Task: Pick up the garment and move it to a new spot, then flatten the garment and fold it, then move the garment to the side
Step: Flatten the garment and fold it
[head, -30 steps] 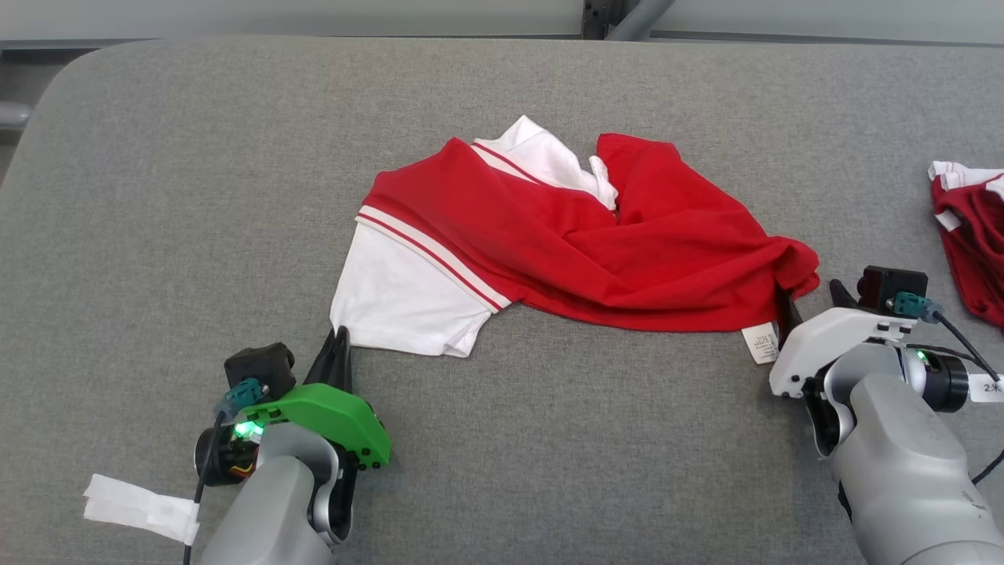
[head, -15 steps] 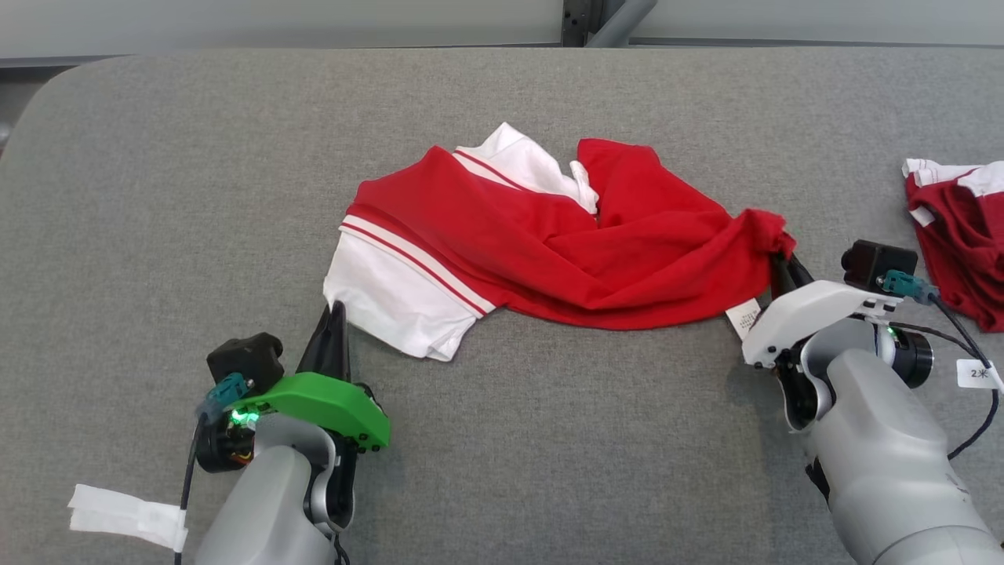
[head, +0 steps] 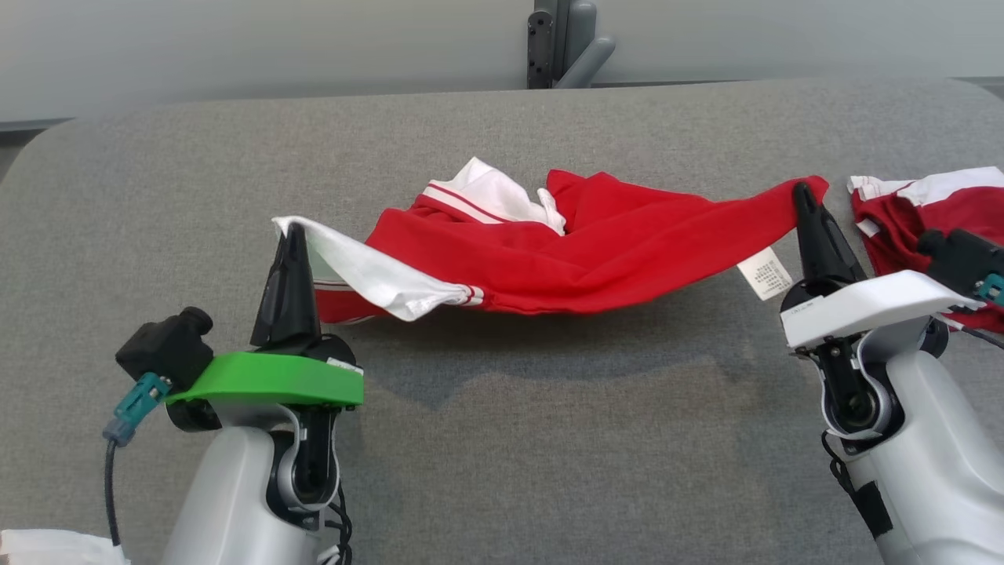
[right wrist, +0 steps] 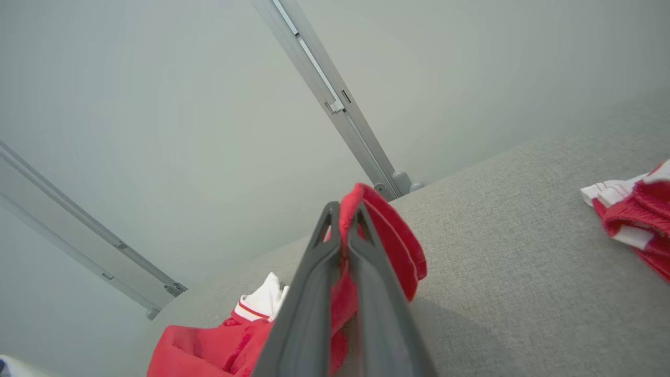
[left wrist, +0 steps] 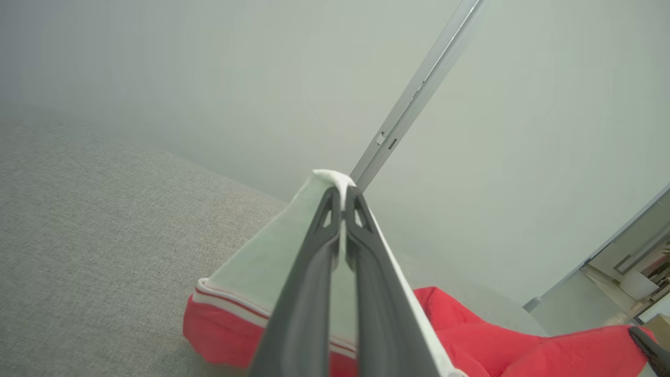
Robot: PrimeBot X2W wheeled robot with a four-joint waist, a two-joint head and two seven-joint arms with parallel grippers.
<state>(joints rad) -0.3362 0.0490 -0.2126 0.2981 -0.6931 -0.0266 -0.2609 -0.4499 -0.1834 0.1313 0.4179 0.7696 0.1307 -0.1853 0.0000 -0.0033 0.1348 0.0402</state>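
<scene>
Nearest, at the bottom of the head view, both pale forearms rise from the lower corners with their wrists bent upward and their dark fingers pointing away from the robot. The left gripper (head: 292,229), above its green housing, has its fingers pressed together on a white corner of the garment (head: 596,251). The left wrist view shows that white cloth (left wrist: 261,267) pinched right at the tips of the left gripper (left wrist: 343,196). The right gripper (head: 802,188), above its white housing, is likewise closed and pinches a red corner. In the right wrist view the red fabric (right wrist: 387,220) folds over its tips (right wrist: 343,209).

The garment hangs stretched between the two grippers and sags in its crumpled middle, with a shadow below its near edge. A care label (head: 765,275) dangles near the right end.

The grey fabric-covered table (head: 502,439) spreads beneath. A white scrap (head: 47,545) lies at its near left edge. A second garment (head: 925,200), red and white, lies just beyond the right gripper.

Behind the table are a pale wall (head: 235,47) and a grey metal post (head: 561,43).
</scene>
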